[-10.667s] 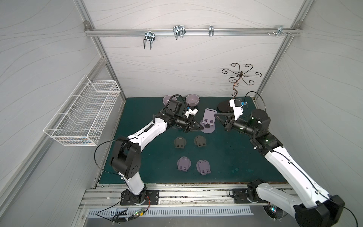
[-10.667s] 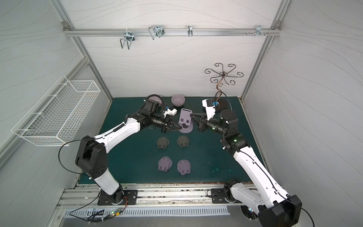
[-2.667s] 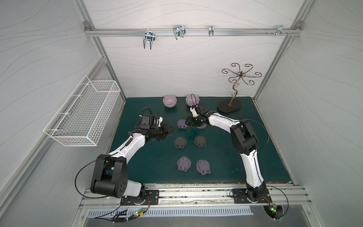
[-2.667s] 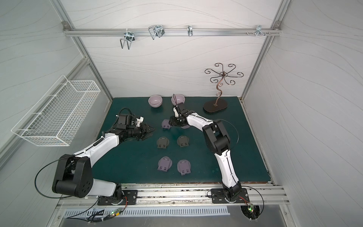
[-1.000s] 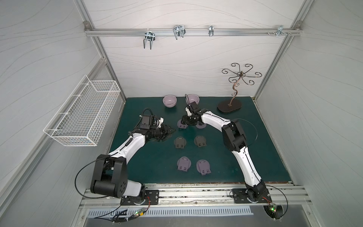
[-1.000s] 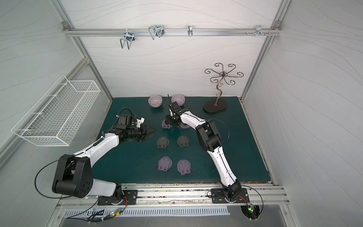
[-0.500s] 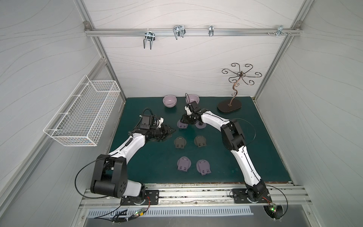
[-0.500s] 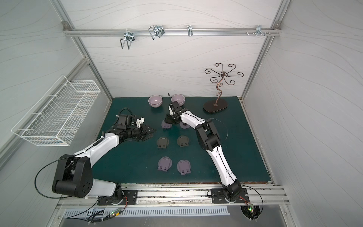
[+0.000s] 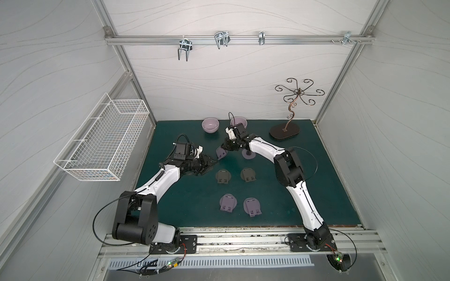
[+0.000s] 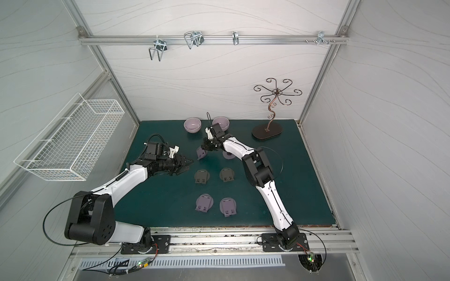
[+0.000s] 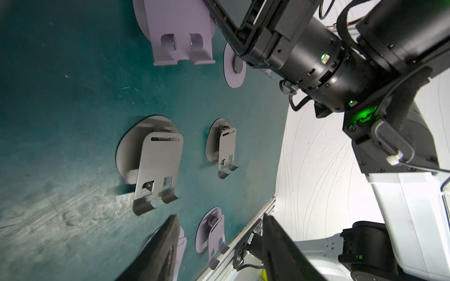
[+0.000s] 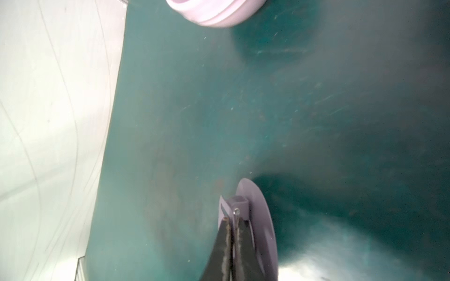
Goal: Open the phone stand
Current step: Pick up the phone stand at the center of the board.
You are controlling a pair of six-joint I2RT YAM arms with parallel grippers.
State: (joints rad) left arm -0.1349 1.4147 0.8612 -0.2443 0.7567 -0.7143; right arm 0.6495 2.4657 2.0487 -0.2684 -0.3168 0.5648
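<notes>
Both arms are reaching over the counter (image 9: 328, 182). Right jaws are pinching the lilac phone stand (image 9: 221, 153) by its thin backplate, pressed together right at the hinge end. Its round base (image 12: 261, 219) is sitting just outside the jaws, to one side. Stand is hanging tilted, hooked end pointing toward the left jaws. Left jaws are hovering spread, near the stand but apart from it, gripping nothing. Four folded stands are lying closer to the arm bases: dark grey pair (image 9: 222, 176), lilac pair (image 9: 228, 202).
</notes>
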